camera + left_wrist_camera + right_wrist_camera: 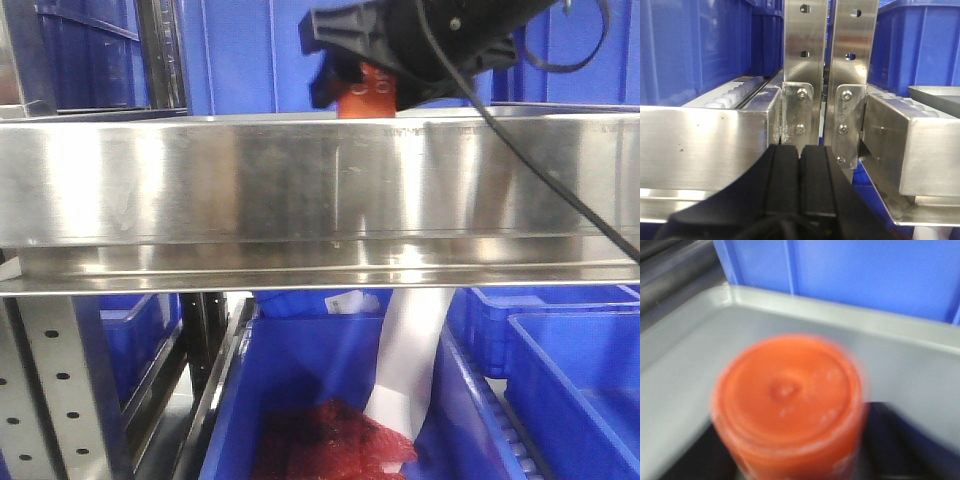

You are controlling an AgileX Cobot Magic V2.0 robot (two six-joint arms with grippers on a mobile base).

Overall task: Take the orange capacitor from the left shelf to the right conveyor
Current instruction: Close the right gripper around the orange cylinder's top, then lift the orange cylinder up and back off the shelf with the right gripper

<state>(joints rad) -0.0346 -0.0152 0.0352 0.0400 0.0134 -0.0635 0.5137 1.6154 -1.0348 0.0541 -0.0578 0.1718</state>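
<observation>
At the lower left of the front view, a perforated grey upright [45, 400], with a blue bin [140, 335] tucked just beside it. Spanning the whole width above, the left shelf [250, 190], shiny steel with a wide reflective front lip. Under that lip near the middle, a second blue bin [300, 360] holding crumpled red netting [330, 445] and a white sheet [410, 360] rising from the netting up to the lip. Right of the shelf's middle and just behind its front edge, the orange capacitor [365, 105], upright, its lower part hidden by the lip. Clasped from above by the right gripper [368, 90], black fingers [325, 85] pressed to both sides of the can. Trailing from the gripper down toward the shelf's right end, a black cable [540, 165]. Further blue bins [570, 380] at the lower right.

From the left wrist: a blue bin wall [690, 50] at left, white rollers [735, 95] behind a steel shelf edge, then twin steel uprights [805, 50] bolted side by side at the centre, then a silver tray [940, 97] at far right. Low in the centre, the left gripper [800, 150], fingers clenched flat against each other with nothing between, facing the uprights.

From the right wrist, all blurred: a grey tray [675, 375] with its far left corner at upper left. In the middle, the capacitor's round orange top, near that corner and inside the rim. Another blue bin [865, 275] along the top right, behind the tray's far edge. Cannot tell whether the can's base rests on the tray or hangs clear.
</observation>
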